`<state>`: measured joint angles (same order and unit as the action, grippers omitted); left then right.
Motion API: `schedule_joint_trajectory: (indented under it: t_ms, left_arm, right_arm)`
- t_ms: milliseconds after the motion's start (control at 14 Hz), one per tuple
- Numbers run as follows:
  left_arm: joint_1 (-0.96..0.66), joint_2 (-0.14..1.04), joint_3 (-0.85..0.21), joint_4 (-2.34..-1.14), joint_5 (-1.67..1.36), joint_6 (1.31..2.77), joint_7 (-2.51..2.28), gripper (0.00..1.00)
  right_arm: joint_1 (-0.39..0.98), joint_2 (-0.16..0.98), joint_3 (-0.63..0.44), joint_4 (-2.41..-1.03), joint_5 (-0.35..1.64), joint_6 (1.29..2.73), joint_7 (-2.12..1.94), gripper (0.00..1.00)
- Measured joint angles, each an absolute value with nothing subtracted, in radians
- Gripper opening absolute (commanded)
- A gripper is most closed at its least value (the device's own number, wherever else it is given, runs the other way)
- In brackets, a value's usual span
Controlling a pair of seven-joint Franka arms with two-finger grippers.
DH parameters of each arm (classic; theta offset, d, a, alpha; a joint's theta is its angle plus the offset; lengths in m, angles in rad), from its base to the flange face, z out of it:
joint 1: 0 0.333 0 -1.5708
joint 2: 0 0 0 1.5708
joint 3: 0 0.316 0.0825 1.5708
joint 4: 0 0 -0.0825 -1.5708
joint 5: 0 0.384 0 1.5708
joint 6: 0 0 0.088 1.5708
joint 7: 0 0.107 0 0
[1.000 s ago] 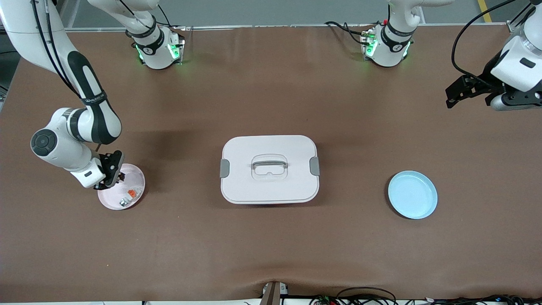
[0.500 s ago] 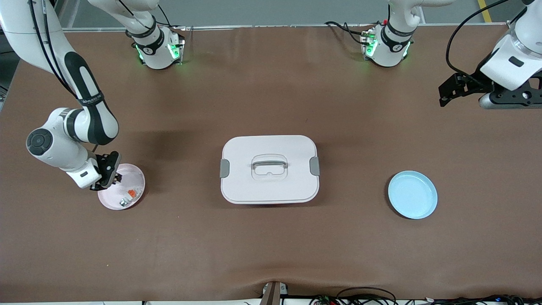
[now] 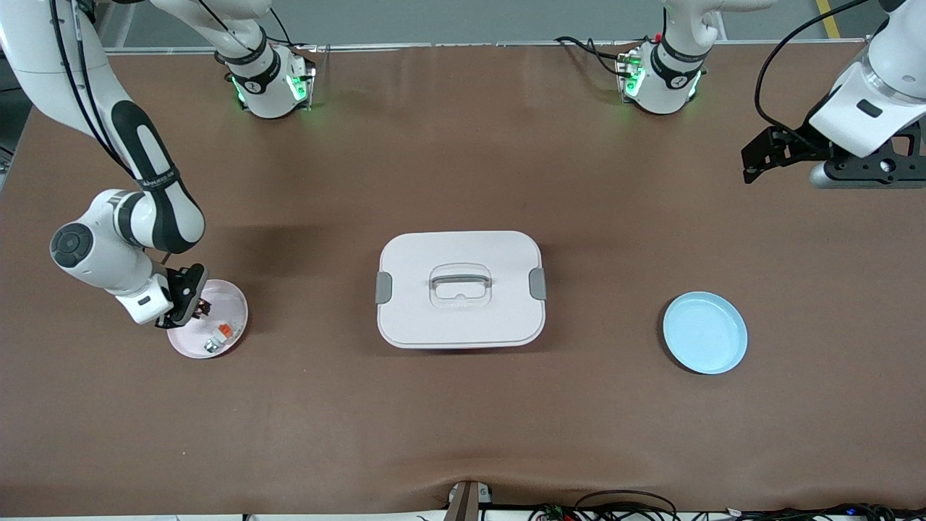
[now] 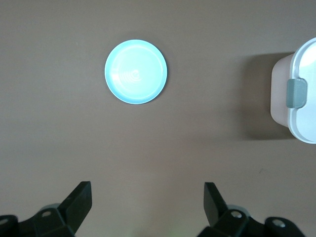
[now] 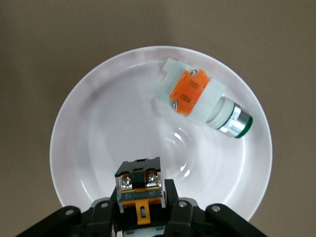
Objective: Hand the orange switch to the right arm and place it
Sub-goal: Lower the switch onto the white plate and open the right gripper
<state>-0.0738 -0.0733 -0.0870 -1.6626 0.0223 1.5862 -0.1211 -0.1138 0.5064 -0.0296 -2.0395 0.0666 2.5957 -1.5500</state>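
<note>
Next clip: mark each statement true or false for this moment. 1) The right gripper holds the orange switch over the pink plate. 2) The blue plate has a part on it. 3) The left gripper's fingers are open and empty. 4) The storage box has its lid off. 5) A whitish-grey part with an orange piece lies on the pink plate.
1) True: the right gripper is shut on the orange switch over the pink plate.
2) False: the blue plate is bare.
3) True: the left gripper is open over bare table.
4) False: the lid sits on the box.
5) True: the whitish-grey part lies on the plate.
</note>
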Motion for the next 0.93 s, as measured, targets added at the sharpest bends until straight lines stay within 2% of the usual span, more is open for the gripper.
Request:
schedule_joint_trajectory:
  t_ms: [929]
  left_arm:
    - [-0.073,-0.070,-0.087,-1.640,0.022,1.587,-0.178,1.00]
  right_arm:
    - [-0.115,0.543,-0.023,-2.039,0.118,2.649,-1.583,0.00]
